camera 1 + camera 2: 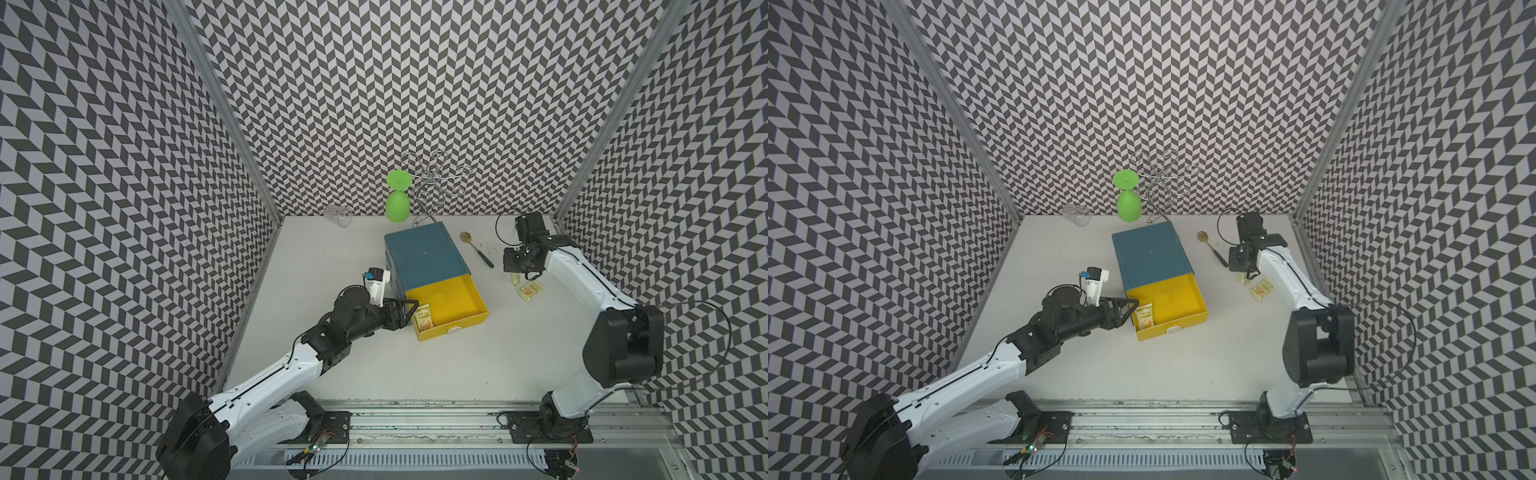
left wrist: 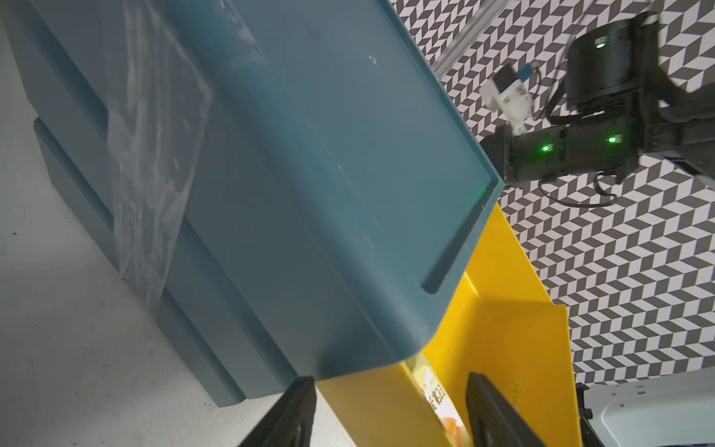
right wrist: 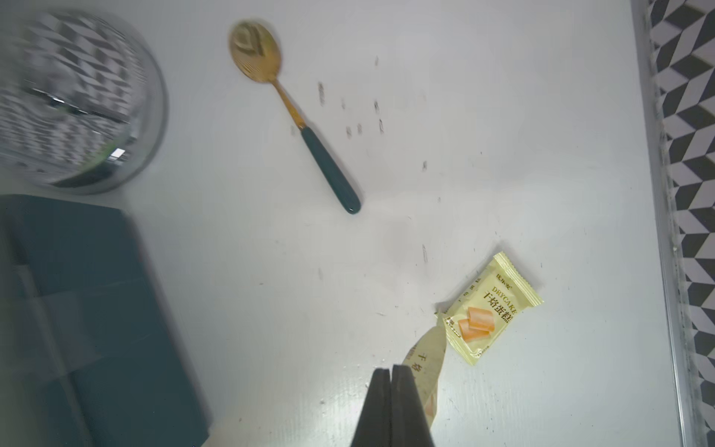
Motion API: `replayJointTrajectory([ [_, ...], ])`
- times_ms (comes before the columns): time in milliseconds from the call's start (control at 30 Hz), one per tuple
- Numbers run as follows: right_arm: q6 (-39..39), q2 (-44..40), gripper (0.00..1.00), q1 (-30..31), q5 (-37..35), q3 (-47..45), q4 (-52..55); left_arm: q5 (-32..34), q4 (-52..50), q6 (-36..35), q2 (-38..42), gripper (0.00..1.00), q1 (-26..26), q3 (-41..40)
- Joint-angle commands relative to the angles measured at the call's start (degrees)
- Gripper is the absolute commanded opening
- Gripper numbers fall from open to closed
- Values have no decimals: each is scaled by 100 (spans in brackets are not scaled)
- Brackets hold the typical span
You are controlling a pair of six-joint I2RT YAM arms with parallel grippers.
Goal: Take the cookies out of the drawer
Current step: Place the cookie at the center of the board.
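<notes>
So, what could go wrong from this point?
The open left gripper straddles the side wall of the yellow plastic drawer, with the pale yellow cookie packet leaning inside; closing could clamp wall and packet together and drag the drawer. The shut right gripper sits beside another pale packet on the white table and might nudge it.

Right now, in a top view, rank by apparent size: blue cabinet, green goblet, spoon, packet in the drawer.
1. blue cabinet
2. green goblet
3. spoon and cookie packet in the yellow drawer: unsure; spoon longer, packet wider.
</notes>
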State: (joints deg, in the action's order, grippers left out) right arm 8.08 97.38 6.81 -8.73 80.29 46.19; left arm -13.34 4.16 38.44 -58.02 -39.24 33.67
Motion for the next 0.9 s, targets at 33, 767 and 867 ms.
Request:
replayJointTrajectory([
  [33,59,454,0,-27,-598,425,-363,111,-255,-108,125,67,65,27],
  [767,386,-319,62,-33,1175,161,-1167,-144,-1001,-353,622,92,139,1049],
  [867,372,-1299,63,-25,2167,-337,-1541,-153,-1420,-441,704,92,56,1525],
])
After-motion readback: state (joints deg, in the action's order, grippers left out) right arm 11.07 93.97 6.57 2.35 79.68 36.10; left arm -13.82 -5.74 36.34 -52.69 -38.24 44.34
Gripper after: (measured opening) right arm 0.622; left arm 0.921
